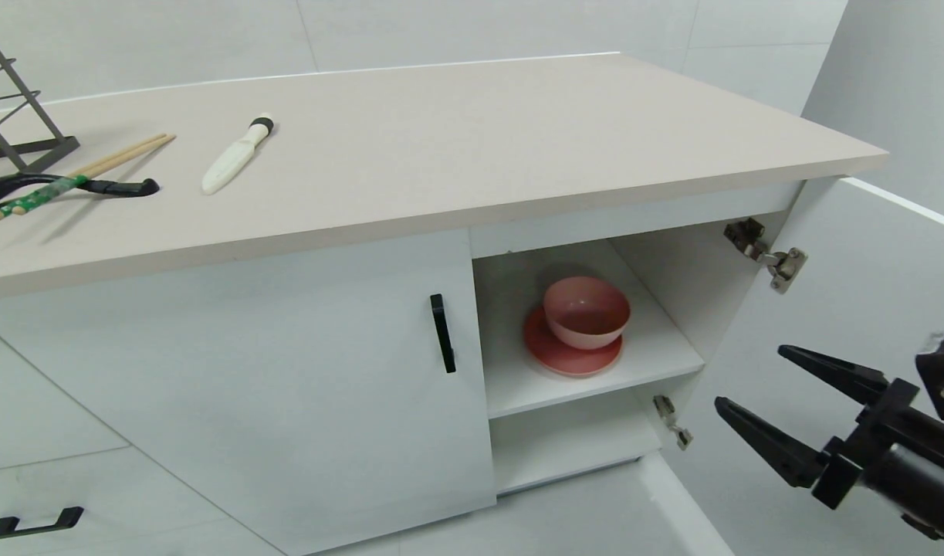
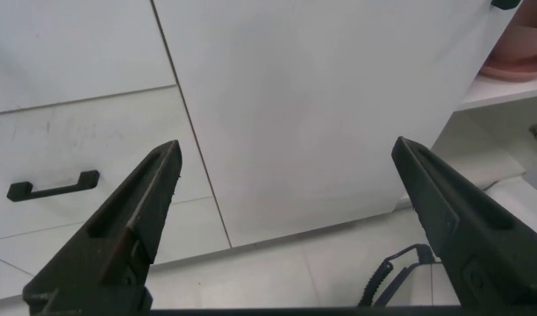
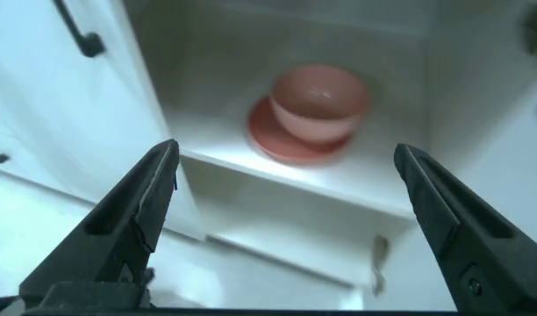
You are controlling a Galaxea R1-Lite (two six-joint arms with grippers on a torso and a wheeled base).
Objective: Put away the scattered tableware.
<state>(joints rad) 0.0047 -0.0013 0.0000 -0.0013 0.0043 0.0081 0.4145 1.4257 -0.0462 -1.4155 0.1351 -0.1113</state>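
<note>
A pink bowl [image 1: 587, 311] [image 3: 319, 100] sits on a red plate [image 1: 572, 355] [image 3: 290, 143] on the shelf inside the open cabinet. On the countertop at the left lie a pair of chopsticks [image 1: 86, 171], a black curved utensil [image 1: 62, 188] and a white knife with a black band [image 1: 236, 155]. My right gripper [image 1: 748, 380] [image 3: 286, 167] hangs open and empty at the lower right, in front of the open cabinet and apart from the bowl. My left gripper [image 2: 286, 158] is open and empty, facing the shut cabinet door low down.
The right cabinet door [image 1: 850, 309] stands swung open beside my right gripper. The left door [image 1: 286, 371] with a black handle [image 1: 442, 333] is shut. A dark wire rack [image 1: 16, 116] stands at the counter's far left. A drawer handle [image 1: 35, 523] [image 2: 53, 185] shows low down.
</note>
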